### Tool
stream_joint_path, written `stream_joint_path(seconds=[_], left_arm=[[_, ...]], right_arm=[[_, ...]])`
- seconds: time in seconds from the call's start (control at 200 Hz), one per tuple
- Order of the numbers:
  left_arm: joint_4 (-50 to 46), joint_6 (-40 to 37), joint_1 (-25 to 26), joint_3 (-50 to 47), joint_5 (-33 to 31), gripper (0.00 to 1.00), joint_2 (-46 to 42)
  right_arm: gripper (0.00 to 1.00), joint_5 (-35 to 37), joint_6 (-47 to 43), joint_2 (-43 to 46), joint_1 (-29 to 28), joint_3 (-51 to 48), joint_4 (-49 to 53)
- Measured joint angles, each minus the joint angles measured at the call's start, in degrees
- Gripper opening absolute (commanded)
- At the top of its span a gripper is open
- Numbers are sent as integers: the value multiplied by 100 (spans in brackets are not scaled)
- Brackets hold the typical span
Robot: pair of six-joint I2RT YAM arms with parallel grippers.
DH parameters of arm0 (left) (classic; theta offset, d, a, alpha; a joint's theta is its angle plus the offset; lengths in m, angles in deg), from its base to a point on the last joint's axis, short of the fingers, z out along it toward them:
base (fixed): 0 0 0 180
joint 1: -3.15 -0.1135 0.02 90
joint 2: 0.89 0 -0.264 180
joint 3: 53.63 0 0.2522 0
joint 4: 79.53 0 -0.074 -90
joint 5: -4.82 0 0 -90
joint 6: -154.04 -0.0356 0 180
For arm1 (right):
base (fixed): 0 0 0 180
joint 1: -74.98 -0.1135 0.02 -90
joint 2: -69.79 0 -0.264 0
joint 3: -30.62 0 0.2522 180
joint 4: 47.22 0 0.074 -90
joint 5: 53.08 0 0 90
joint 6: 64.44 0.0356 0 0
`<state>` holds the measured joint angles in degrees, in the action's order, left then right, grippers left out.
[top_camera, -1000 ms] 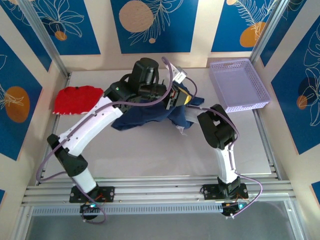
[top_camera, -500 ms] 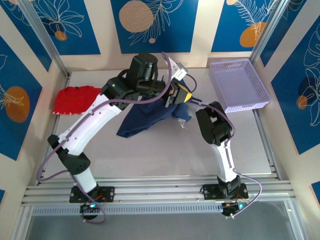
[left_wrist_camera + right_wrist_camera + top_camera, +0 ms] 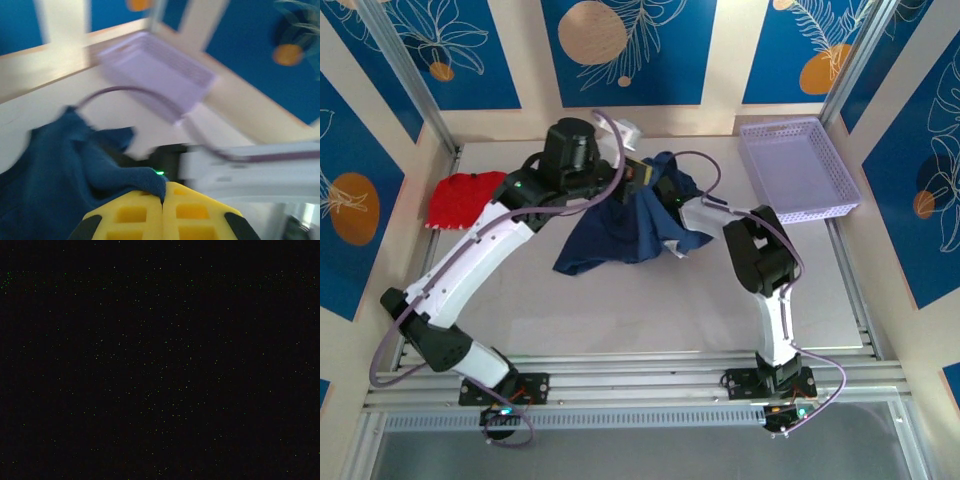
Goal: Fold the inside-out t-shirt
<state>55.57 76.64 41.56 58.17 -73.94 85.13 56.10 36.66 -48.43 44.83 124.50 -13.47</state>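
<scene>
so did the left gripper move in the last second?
Yes. In the top view the left gripper, shut on the t-shirt, has shifted left and toward the far wall, away from the basket.

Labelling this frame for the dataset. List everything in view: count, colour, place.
dark navy-blue cloth t-shirt: 1, navy, bunched mid-table, far end lifted
bright red cloth garment: 1, red, far-left of table
lavender plastic mesh basket: 1, lavender, far-right corner
grey table: 1, grey, under it all
left gripper: 1, yellow fingers, shut on a fold of the t-shirt
right arm: 1, white and black, reaches into the t-shirt
right gripper: 1, shut, buried in the cloth; what it grips is hidden
</scene>
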Motion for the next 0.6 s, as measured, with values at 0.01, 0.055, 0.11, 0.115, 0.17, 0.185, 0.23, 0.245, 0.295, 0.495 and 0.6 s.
stream_joint_path(seconds=[0.01, 0.055, 0.11, 0.115, 0.17, 0.185, 0.23, 0.245, 0.295, 0.495, 0.6], left_arm=[[24, 28, -68, -68, -42, 0, -15], [118, 116, -339, -339, -177, 0, -61], [205, 214, -638, -656, -345, 0, -76], [212, 221, -658, -675, -356, 0, -76], [264, 313, -903, -949, -476, 0, -76], [280, 350, -957, -1014, -503, 0, -74], [332, 420, -1121, -1209, -544, 0, -74], [337, 439, -1165, -1257, -562, 0, -74], [407, 520, -1327, -1416, -584, 0, -72], [901, 686, -1517, -1733, -111, 0, 127], [1217, 706, -1360, -1738, 365, 0, 446]], right_arm=[[0, -26, 0, 63, 11, -68, 4], [0, -175, -17, 297, 55, -326, 20], [0, -393, -22, 581, 103, -566, 17], [0, -409, -22, 601, 105, -579, 17], [0, -658, -20, 898, 149, -763, -35], [0, -734, -20, 981, 162, -804, -55], [0, -975, -13, 1228, 210, -927, -157], [0, -1073, -2, 1327, 225, -964, -201], [0, -1346, 42, 1569, 280, -1058, -334], [0, -2424, 369, 2107, 385, -1154, -1016], [0, -2911, 590, 2087, 358, -1019, -1320]])
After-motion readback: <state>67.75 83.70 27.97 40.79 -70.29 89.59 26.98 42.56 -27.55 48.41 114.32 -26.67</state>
